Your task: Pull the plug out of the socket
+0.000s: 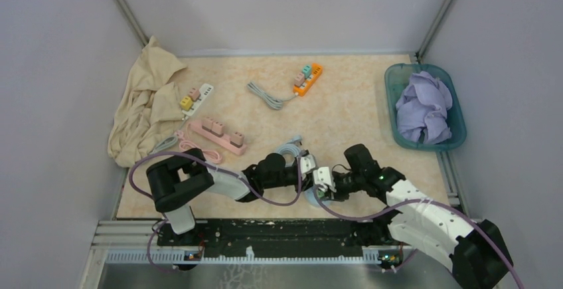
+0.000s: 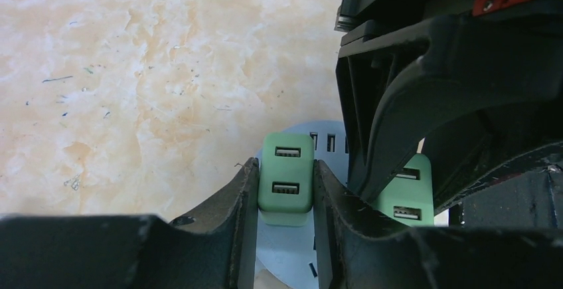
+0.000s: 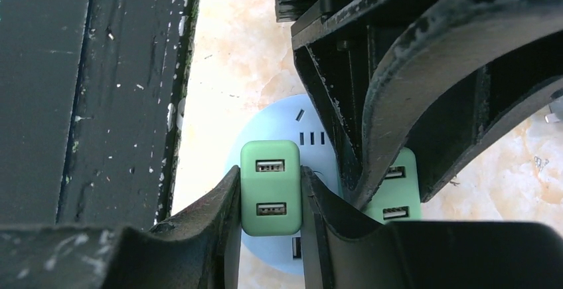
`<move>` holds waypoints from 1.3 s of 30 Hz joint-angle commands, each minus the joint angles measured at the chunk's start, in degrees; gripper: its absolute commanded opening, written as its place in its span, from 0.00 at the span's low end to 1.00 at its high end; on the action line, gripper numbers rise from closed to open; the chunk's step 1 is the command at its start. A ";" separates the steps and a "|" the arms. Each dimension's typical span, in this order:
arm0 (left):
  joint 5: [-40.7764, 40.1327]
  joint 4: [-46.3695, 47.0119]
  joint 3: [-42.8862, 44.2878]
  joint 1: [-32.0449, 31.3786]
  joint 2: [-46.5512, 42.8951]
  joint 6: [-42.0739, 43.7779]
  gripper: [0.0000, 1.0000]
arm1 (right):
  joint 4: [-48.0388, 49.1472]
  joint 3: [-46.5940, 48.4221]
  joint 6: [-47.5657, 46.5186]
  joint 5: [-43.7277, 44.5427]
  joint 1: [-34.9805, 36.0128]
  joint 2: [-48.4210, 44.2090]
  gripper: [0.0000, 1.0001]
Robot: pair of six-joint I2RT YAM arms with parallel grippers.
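Near the front edge of the marbled beige bench (image 1: 358, 109), the two arms meet over a round pale-blue plastic socket (image 1: 309, 200). The left arm (image 1: 219, 183) reaches in from the left. Its jaws stand narrow, clamped on two opposite sides of a green block-shaped plastic plug (image 2: 285, 183) with two USB ports on its top face. The right arm (image 1: 411, 202) comes in from the right, and its jaws are likewise drawn in tight, gripping a second green plug (image 3: 269, 189) of the same kind. The two plugs stand upright side by side over the socket's face, close together but apart. Whether either plug's pins sit fully in the socket is hidden beneath the plug bodies. Slots show on the disc just beyond the plugs.

Farther back lie a pink power strip (image 1: 216, 133) with pink plugs, a white power strip (image 1: 206, 92) carrying a yellow and a pink plug, and an orange power strip (image 1: 307, 80) with a grey cable. A crumpled beige cloth (image 1: 143, 103) lies by the left wall. A teal plastic basket (image 1: 428, 146) holding lilac cloth (image 1: 423, 106) stands at the right.
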 commanded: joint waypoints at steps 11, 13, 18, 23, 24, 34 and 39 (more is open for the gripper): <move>0.97 -10.25 -2.73 -0.90 2.39 -0.61 0.01 | -0.24 4.59 -2.60 -5.07 -11.28 -4.54 0.00; 0.99 -10.32 -2.54 -0.88 2.56 -0.47 0.01 | -3.43 3.49 -7.05 -4.48 -11.30 -6.25 0.00; 1.54 -10.82 -1.76 -0.88 3.01 -0.01 0.01 | -5.17 2.48 -14.10 -3.93 -9.14 -7.31 0.00; 2.05 -11.70 -0.95 -0.85 3.40 0.13 0.01 | 3.62 3.62 -7.25 -3.98 -2.69 -2.47 0.00; 1.95 -11.81 -0.93 -0.90 3.29 0.03 0.01 | 6.13 3.79 -4.94 -5.16 -2.52 -1.81 0.00; 0.78 -11.40 -2.37 -0.90 2.14 -0.63 0.01 | 14.58 5.29 10.22 -7.26 -5.89 0.15 0.00; 0.78 -11.19 -2.73 -0.88 1.99 -0.48 0.01 | 4.80 7.03 0.90 -5.08 -9.99 -1.11 0.00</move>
